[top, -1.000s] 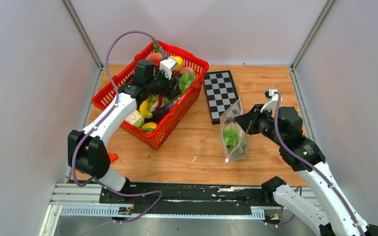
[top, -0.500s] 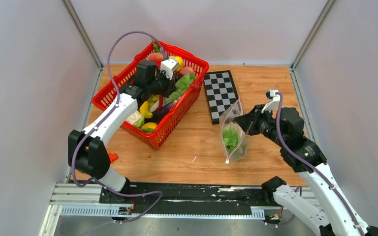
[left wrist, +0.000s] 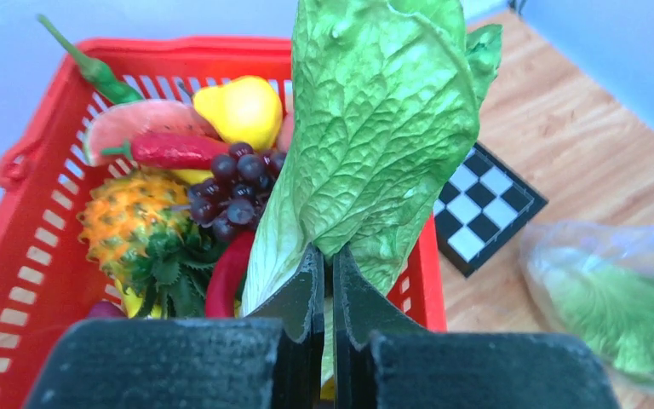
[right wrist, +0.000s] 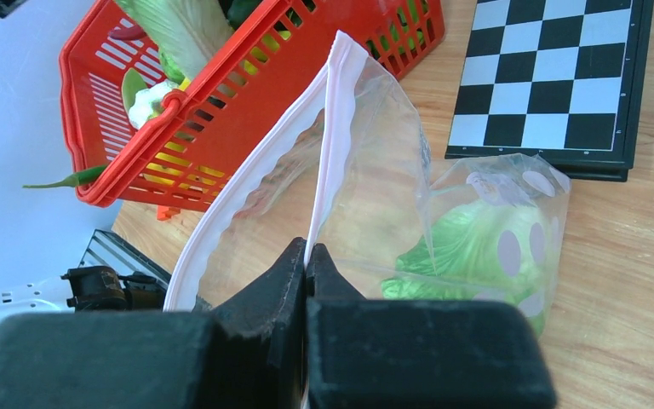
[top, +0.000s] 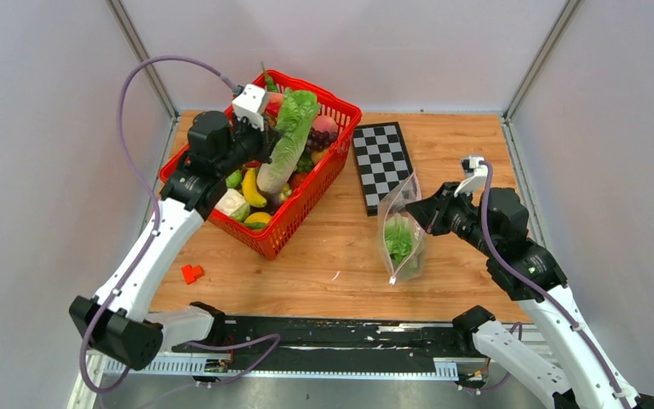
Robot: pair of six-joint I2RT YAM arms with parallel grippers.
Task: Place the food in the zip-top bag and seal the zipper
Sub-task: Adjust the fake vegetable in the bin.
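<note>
My left gripper (top: 261,158) (left wrist: 332,256) is shut on a long leafy green lettuce (top: 288,136) (left wrist: 383,128), which hangs partly lifted out of the red basket (top: 349,112). More food lies in the basket: grapes (left wrist: 226,192), a red chilli (left wrist: 174,149), a yellow pear (left wrist: 238,106) and bananas (top: 251,187). To the right, my right gripper (top: 415,211) (right wrist: 306,251) is shut on the pale pink zipper (right wrist: 336,128) of the zip-top bag (top: 402,243) (right wrist: 477,204). The bag's mouth gapes open. A green lettuce piece (right wrist: 460,247) lies inside it.
A black-and-white chessboard (top: 381,162) lies on the wooden table between basket and bag. A small red piece (top: 192,273) sits on the table near the left arm. Grey walls close in both sides and the back.
My left gripper has closed on the lettuce and lifted it partly out of the basket, swinging back toward the left. The right gripper and bag have hardly moved.
</note>
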